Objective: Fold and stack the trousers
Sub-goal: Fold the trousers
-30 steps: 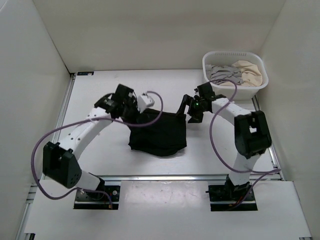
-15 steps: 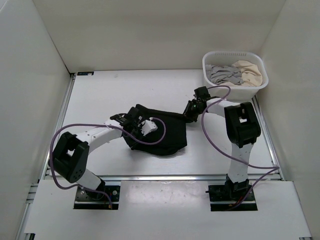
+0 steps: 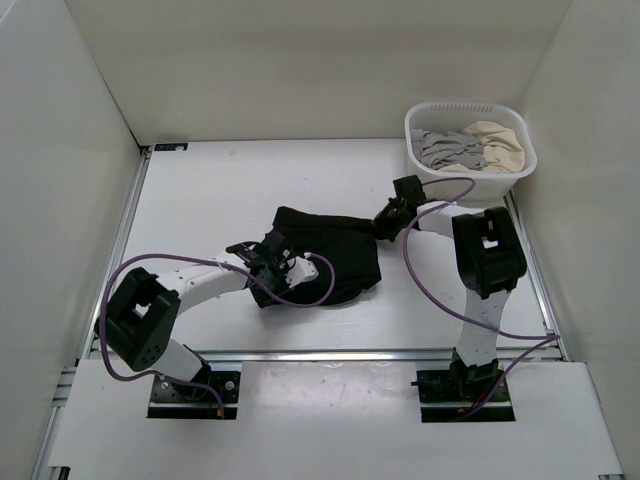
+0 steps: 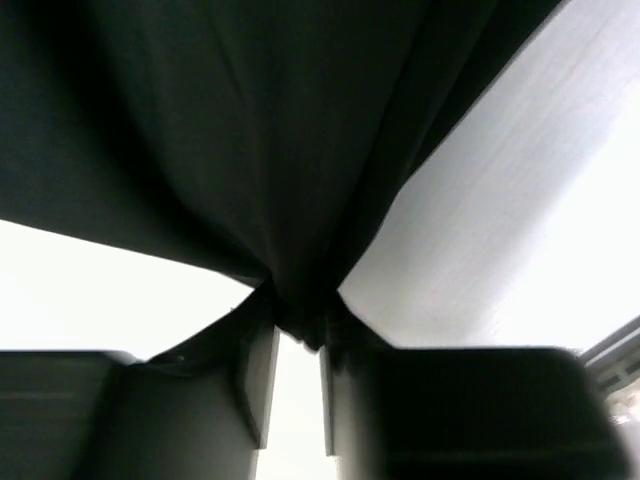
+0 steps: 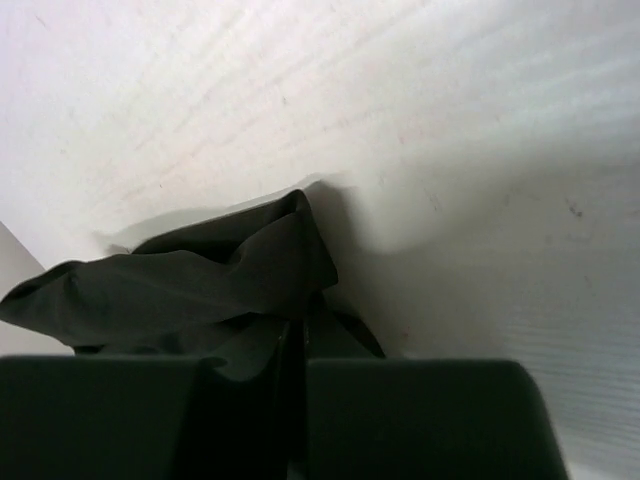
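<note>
Two end effectors grip one pair of black trousers (image 3: 335, 262), which lies bunched in a rough folded heap at the middle of the white tabletop (image 3: 200, 190). The left end effector (image 3: 275, 252) is clamped on a gather of cloth at the heap's near-left edge, the fabric fanning out from its fingers (image 4: 255, 375) in the left wrist view. The right end effector (image 3: 386, 222) is pinched tight on the heap's far-right corner. A white basket (image 3: 468, 178) holding a grey garment (image 3: 438, 148) and a beige garment (image 3: 498, 145) stands at the tabletop's far right corner, apart from the trousers.
</note>
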